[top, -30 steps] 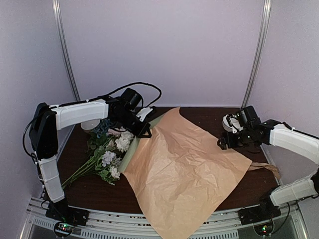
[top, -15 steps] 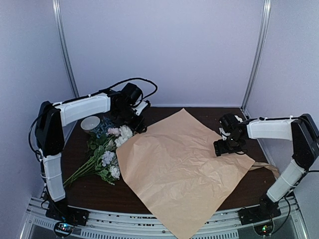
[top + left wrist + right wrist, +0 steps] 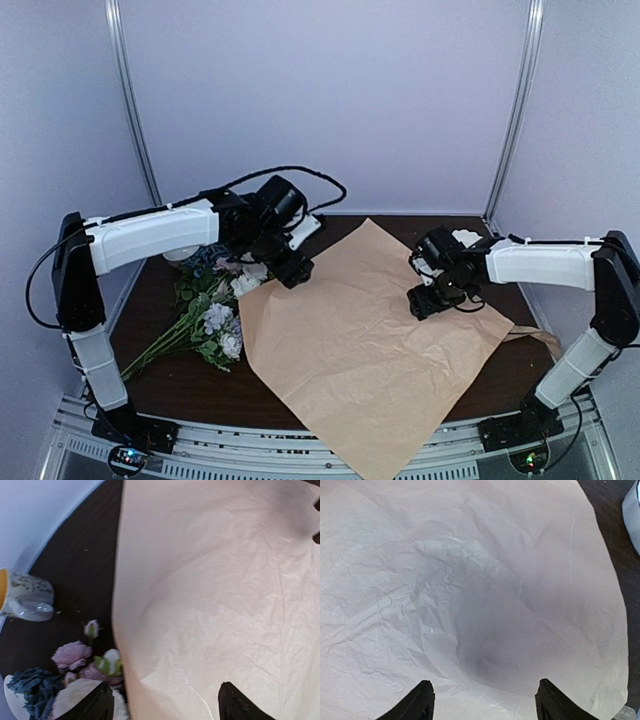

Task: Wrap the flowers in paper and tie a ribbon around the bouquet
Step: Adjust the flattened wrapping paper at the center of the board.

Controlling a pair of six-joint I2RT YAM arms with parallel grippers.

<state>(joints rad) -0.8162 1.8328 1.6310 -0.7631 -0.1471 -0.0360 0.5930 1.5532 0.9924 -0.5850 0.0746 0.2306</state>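
Note:
The paper (image 3: 370, 340) lies flat on the dark table, tan face up, and its near corner hangs over the front edge. The flowers (image 3: 215, 320) lie left of it, with white, pink and blue blooms by the sheet's left edge and stems pointing to the near left. My left gripper (image 3: 297, 270) hovers open over that left edge (image 3: 165, 707), beside the blooms (image 3: 72, 655), and holds nothing. My right gripper (image 3: 425, 300) is open above the sheet's right part (image 3: 485, 705), over creased paper (image 3: 470, 580). A tan ribbon end (image 3: 535, 338) pokes out from under the paper's right corner.
A pale mug (image 3: 27, 600) lies at the back left behind the flowers. A white object (image 3: 465, 238) sits at the back right near my right arm. Grey walls enclose the table on three sides.
The left gripper has opened and let go of the paper's left corner, which dropped flat, then rose a little over the sheet's edge. The right gripper has moved left over the paper.

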